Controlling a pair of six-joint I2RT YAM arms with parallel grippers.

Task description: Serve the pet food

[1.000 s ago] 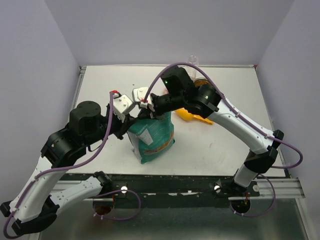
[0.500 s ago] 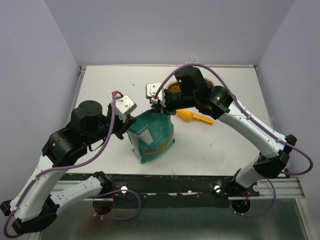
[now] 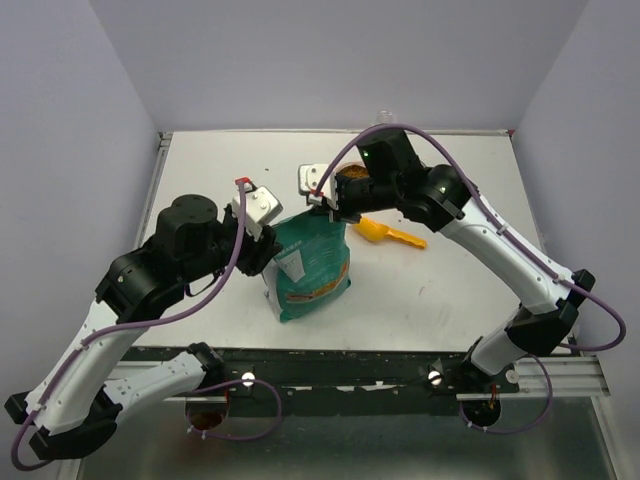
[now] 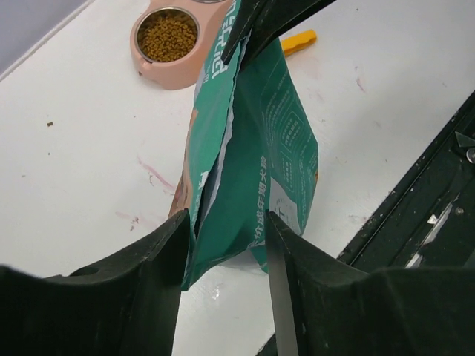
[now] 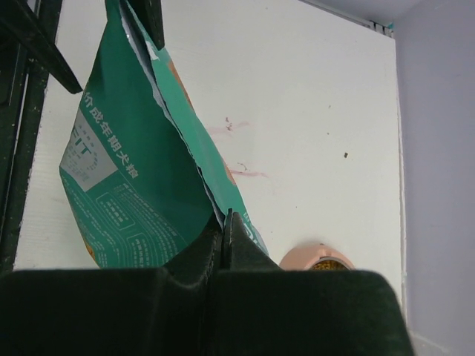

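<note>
Right pincer (image 5: 225, 222) is clamped on the top edge of the teal bag (image 4: 278, 141). Left pincer (image 4: 228, 226) gapes astride its near corner. Pet food (image 4: 167, 35) fills the pink bowl (image 4: 152, 70), behind the right pincer. Bag-handling step, I'd say; next, the left likely needs a square bite.

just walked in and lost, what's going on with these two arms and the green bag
Two robot arms are working on a green pet food bag standing on the table. The right pincer is shut on the bag's top edge; the left pincer is open with that edge between its fingers. Behind, a pink bowl already holds kibble, and an orange scoop lies nearby.
</note>
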